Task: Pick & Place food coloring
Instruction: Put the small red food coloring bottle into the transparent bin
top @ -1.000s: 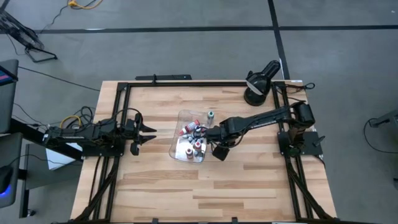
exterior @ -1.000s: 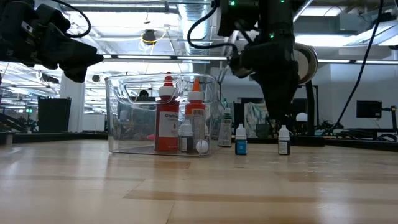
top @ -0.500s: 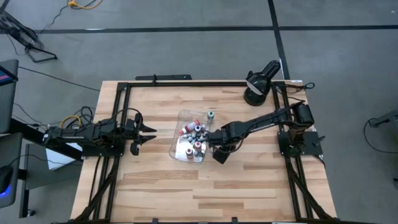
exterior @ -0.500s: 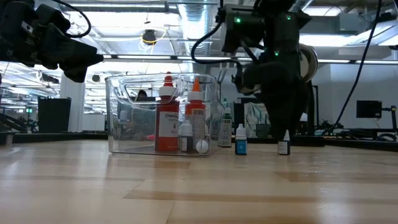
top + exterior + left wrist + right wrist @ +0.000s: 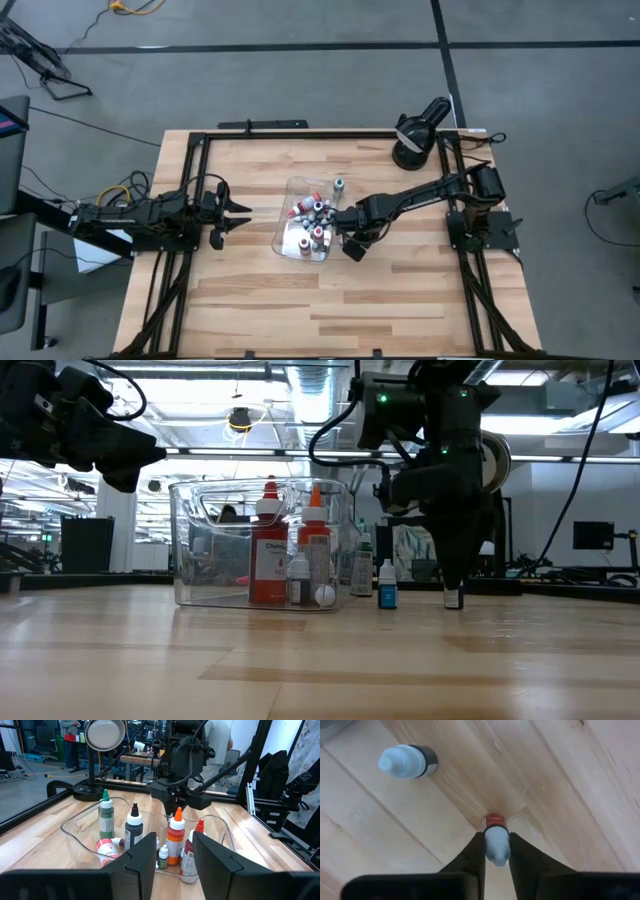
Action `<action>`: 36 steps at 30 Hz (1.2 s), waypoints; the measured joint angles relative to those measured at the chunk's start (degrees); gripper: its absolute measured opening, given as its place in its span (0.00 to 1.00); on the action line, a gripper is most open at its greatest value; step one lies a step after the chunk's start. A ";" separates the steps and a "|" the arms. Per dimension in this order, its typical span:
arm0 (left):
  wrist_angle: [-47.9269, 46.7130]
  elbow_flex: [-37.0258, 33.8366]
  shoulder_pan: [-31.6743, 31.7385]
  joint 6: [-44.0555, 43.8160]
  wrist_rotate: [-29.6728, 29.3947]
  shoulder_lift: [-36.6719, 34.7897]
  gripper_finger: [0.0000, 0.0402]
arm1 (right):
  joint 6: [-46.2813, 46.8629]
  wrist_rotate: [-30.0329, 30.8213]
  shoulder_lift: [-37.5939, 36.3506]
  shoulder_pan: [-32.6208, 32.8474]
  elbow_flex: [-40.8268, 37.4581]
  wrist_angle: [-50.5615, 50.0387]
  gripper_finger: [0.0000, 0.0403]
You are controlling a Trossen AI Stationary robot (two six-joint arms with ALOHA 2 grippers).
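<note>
Fingers closed: my right gripper [image 5: 496, 851] has just snapped in from half open and now pinches a small food coloring bottle [image 5: 495, 836] by its white cap, the bottle's red band showing just above my fingertips. A second ago I was higher over the table [image 5: 420, 290], beside the clear tray [image 5: 283, 240]; since then I have come down and closed on this bottle, which stands upright on the wood just outside the tray on its right-arm side. In the low view my gripper [image 5: 455, 582] covers most of the bottle, only its dark base showing at the board. I judge the pick made but the lift not begun, since the bottle still looks seated on the table.

A second loose bottle with a pale cap [image 5: 406, 762] lies close by on the wood, apart from my fingers. A teal-bodied one [image 5: 387, 586] stands between my bottle and the tray wall. The tray already holds several upright bottles, the tall red [image 5: 268, 550] and orange [image 5: 315, 540] ones among them.

My left gripper [image 5: 222, 212] waits near the table's left edge, fingers [image 5: 142, 857] parted and empty, facing the tray. The black lamp [image 5: 415, 135] sits at the far right corner.
</note>
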 joint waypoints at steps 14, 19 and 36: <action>0.00 -0.01 0.01 0.01 0.00 0.00 0.29 | -10.26 -9.81 -0.70 0.04 0.00 2.67 0.13; 0.00 0.01 0.01 0.01 0.00 -0.02 0.29 | -14.95 -16.06 -1.66 -1.67 0.05 3.96 0.11; 0.00 0.01 0.00 0.01 -0.02 0.00 0.29 | -17.56 -38.01 -15.87 -10.52 0.06 24.55 0.12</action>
